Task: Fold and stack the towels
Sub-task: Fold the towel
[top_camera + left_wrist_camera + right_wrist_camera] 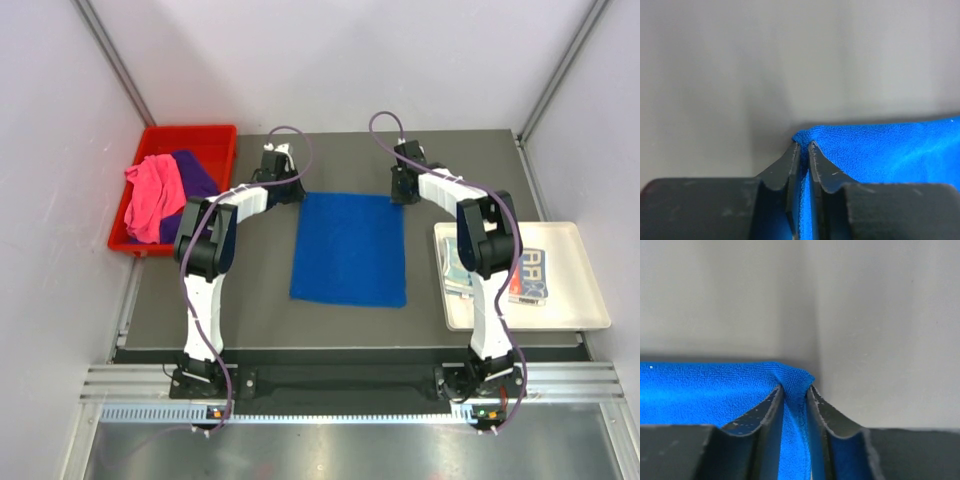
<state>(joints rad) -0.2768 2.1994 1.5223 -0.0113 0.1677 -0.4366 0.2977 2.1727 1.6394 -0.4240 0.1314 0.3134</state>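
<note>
"Status of the royal blue towel (pixel 349 250)?"

"Spread on the table (pixel 250 312). The left claw (pixel 805 146) is nipped tight on its far left corner, the right claw (pixel 796 387) likewise on its far right corner."

"Other towels?"

"A pink towel (pixel 155 195) and purple towel (pixel 197 172) in the red bin (pixel 190 130) left of it; folded towels (pixel 530 278) on the white tray (pixel 578 302) right of it."

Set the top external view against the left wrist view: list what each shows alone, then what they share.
Top external only: the red bin holding a pink towel and a purple towel, the white tray with folded towels, and the right claw. Left wrist only: close up, the left claw pinched shut on a corner of the royal blue towel. Both: that towel and that claw.
</note>
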